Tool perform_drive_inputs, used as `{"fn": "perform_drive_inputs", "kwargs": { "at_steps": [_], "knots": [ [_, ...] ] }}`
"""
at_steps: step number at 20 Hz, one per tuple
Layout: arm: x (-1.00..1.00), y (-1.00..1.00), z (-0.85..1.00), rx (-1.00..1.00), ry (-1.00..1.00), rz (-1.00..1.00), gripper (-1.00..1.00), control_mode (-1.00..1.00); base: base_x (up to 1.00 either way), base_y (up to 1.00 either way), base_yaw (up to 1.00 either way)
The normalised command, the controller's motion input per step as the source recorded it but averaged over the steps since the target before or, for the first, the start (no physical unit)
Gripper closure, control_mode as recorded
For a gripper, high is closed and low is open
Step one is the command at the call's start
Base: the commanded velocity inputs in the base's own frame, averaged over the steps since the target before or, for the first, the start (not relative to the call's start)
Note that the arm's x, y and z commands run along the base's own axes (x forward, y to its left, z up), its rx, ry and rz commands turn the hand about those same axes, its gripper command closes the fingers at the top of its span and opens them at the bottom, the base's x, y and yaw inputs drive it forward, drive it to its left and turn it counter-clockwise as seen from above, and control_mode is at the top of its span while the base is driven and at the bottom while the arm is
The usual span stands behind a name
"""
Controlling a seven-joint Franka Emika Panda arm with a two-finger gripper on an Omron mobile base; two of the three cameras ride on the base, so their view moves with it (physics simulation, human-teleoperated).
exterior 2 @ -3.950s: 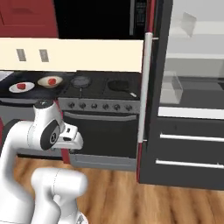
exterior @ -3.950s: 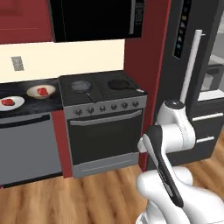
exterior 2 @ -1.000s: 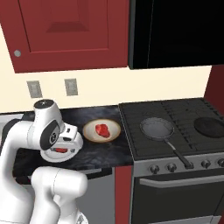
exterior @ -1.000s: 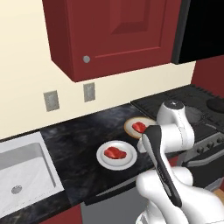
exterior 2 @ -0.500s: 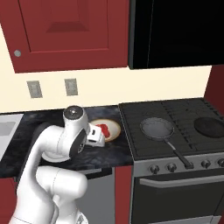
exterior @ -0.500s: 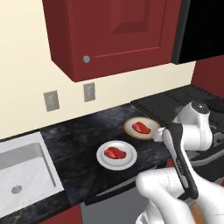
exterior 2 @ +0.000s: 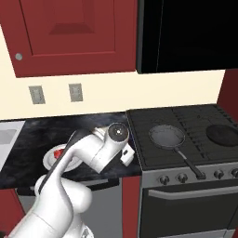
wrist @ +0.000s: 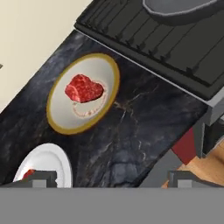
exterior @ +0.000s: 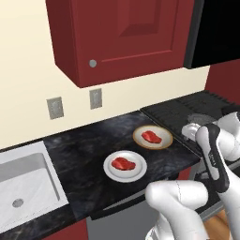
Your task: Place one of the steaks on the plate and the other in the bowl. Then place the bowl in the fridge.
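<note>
Red raw steak (wrist: 84, 88) lying inside tan-rimmed bowl (wrist: 61, 123), slightly off centre. Second steak (exterior: 123, 163) resting on white plate (exterior: 110, 171). Bowl and plate close beside each other, not touching, both on black marbled table (exterior: 84, 150), plate nearer the front edge. Stove (wrist: 144, 39) with black grates just beside bowl; dark frying pan (exterior 2: 166, 135) sitting on a front burner. White sink (exterior: 23, 183) sunk into table at the far side from the stove. Two wall outlets (exterior: 55, 108) above table; red cabinet (exterior: 126, 33) overhead. Gripper (wrist: 113, 178) hovering above table edge near bowl, jaws spread wide, nothing between them.
</note>
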Motion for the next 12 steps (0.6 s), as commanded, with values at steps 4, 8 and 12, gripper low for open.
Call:
{"fn": "perform_drive_inputs", "kwargs": {
  "at_steps": [4,8,12],
  "knots": [
    [0.06,-0.1,0.09,0.28,0.13,-0.37,-1.0,-1.0,0.0,0.0,0.0],
    [0.05,0.01,0.0,0.0,0.15,-0.19,-1.0,-1.0,0.0,0.0,0.0],
    [0.43,0.0,0.0,0.04,0.0,-0.03,-1.0,-1.0,0.0,0.0,0.0]
  ]
}}
